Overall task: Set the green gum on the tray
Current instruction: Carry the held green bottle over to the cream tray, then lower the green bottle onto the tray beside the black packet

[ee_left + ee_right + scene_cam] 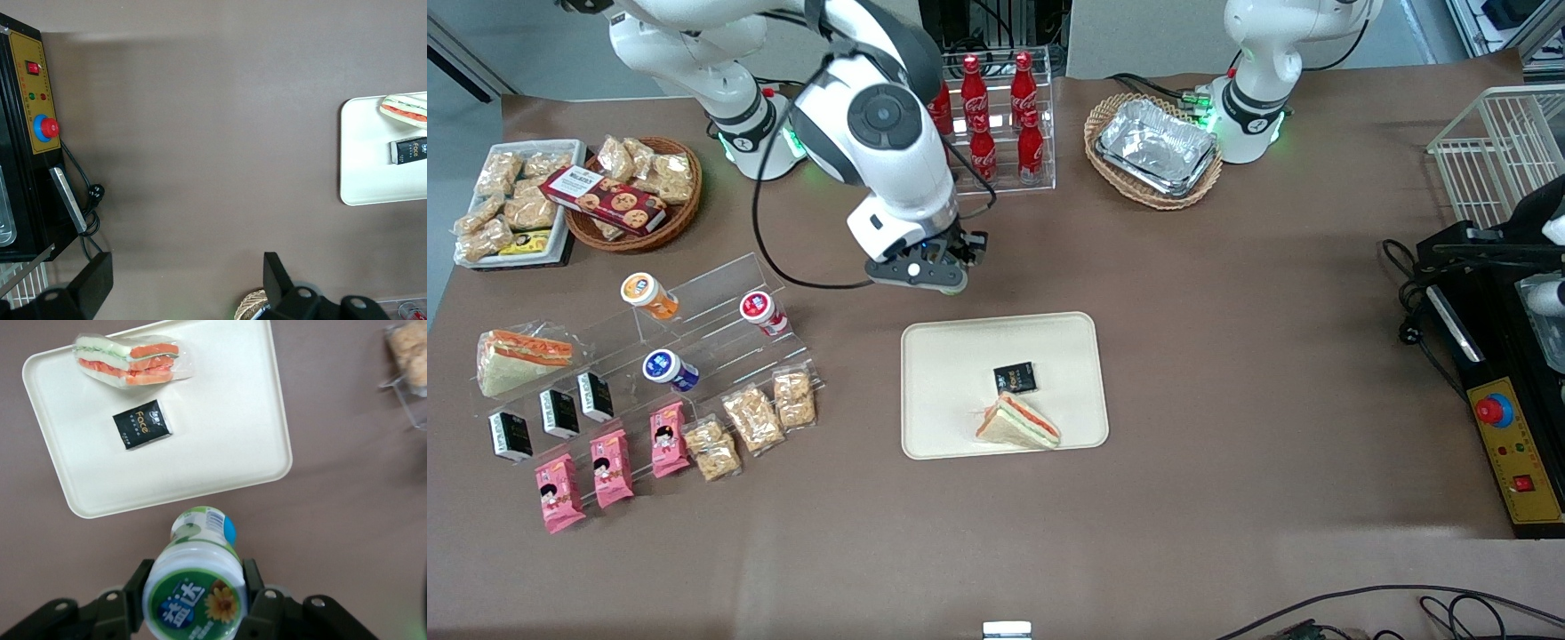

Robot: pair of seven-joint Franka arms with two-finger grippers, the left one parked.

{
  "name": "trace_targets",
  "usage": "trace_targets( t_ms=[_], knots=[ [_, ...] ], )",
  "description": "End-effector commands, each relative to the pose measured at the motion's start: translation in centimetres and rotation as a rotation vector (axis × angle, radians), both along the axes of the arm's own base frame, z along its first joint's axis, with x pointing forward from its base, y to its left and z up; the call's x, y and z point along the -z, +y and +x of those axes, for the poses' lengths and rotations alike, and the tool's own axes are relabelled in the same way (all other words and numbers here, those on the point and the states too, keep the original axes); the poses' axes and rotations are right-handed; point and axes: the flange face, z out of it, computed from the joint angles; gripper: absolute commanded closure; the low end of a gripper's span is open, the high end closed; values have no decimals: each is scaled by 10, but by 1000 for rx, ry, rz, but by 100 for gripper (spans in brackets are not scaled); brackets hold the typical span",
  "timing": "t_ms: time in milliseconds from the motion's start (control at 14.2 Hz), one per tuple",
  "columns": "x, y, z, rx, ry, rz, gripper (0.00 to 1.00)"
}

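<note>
My gripper (195,597) is clamped on the white green-lidded gum bottle (197,577), hanging just off the cream rectangular tray's (220,463) rim; black packet (141,425) reads "Face".

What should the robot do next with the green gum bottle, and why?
Probably carry it a little nearer the front camera, over the tray. The gripper holds the green gum above bare table just short of the rim, so letting go now would miss.

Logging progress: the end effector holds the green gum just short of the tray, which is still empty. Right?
Not quite. The end effector does hold the green gum just short of the tray, but the right wrist view shows a wrapped sandwich and a black packet on it.
</note>
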Motion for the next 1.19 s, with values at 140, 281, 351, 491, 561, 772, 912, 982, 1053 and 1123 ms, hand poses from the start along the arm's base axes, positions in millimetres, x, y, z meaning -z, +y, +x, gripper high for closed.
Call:
trace_targets(
  t_ms=[140, 281, 351, 491, 561, 772, 912, 982, 1053, 1123],
  knots=[
    [46, 4, 8, 26, -36, 10, 100],
    [63, 3, 10, 17, -35, -2, 100],
    [70, 3, 10, 17, -27, 0, 100],
    [83, 0, 17, 27, -18, 1, 100],
    [89, 0, 20, 30, -16, 9, 100],
    [115, 1, 27, 18, -23, 8, 100],
    [134, 5, 26, -1, -19, 4, 100],
    [142, 4, 26, -2, -19, 5, 100],
    [152, 0, 30, 2, -27, 8, 100],
    [163, -2, 28, -2, -35, 14, 100]
  ],
)
